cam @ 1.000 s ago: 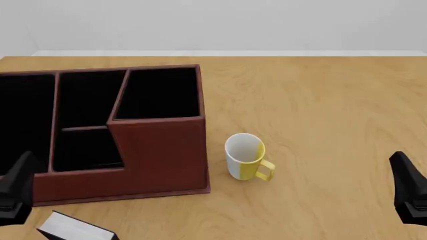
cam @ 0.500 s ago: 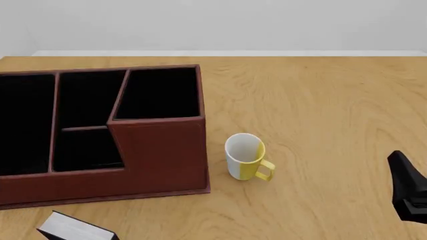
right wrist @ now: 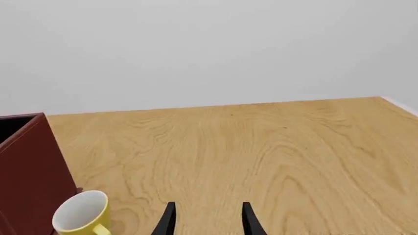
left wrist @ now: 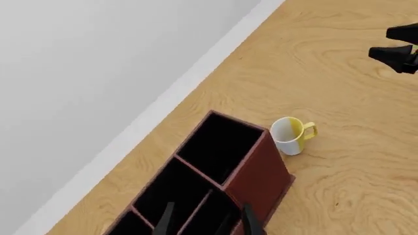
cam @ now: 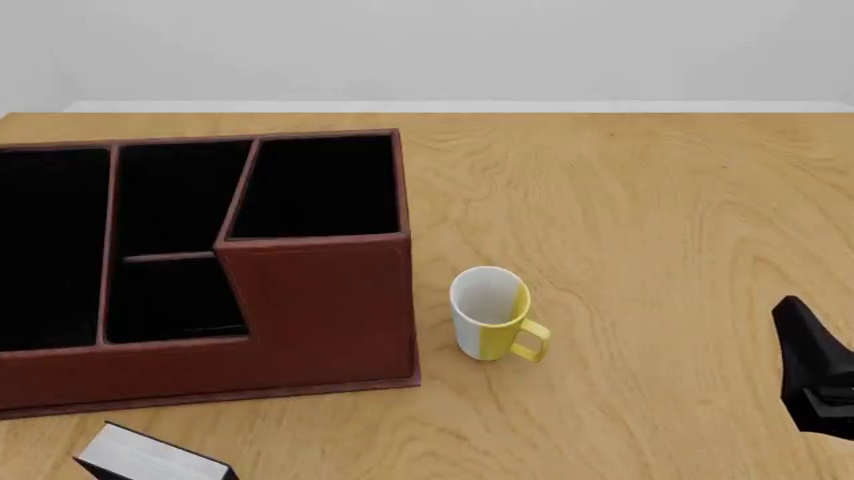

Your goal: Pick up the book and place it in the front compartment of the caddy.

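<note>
Standing on the table (cam: pixel 641 200) just in front of the caddy (cam: pixel 320 300), the book (cam: pixel 144 458) is not yet grasped; both grippers (left wrist: pixel 203 223) (right wrist: pixel 205 219) seemingly are held parted, empty.

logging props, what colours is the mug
White with a yellow side and handle; the mug shows best in the front view.

The book (cam: pixel 147 458) stands upright at the near left edge of the table, black covers at the sides, pale page edges up, just in front of the caddy (cam: pixel 320 310) and apart from it. The caddy is reddish-brown, black inside, taller at its right end. Its front compartment (cam: pixel 174 298), behind the lowered near wall, is dark inside.
</note>
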`<state>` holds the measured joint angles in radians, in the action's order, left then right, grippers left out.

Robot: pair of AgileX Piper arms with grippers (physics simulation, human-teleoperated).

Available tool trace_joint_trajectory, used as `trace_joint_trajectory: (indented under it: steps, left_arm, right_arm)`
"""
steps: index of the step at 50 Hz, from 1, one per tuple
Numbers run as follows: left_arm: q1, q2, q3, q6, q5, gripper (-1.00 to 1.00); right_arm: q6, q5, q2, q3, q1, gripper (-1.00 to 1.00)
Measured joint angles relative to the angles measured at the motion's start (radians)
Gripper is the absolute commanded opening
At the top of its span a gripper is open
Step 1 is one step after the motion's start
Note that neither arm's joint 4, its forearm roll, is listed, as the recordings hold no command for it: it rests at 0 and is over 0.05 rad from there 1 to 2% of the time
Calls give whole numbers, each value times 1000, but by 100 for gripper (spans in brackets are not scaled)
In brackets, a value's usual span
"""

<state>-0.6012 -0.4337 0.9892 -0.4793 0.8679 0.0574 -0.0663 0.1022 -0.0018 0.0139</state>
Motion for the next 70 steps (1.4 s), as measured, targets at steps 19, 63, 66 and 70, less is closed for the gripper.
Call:
trace_joint_trajectory:
  steps: [19,63,66,70]
  left_arm:
    - [-221,-178,52,-132,297,100]
    - [-278,-251,-297,-447,351,100]
    - [-252,-251,-303,-474,352,100]
    - [-213,-252,-306,-511,352,100]
  right_arm:
    - [13,-32,39,0,6,100]
    - [21,-44,53,0,9,100]
    - [21,-45,53,0,9,100]
    - [22,-46,55,0,10,100]
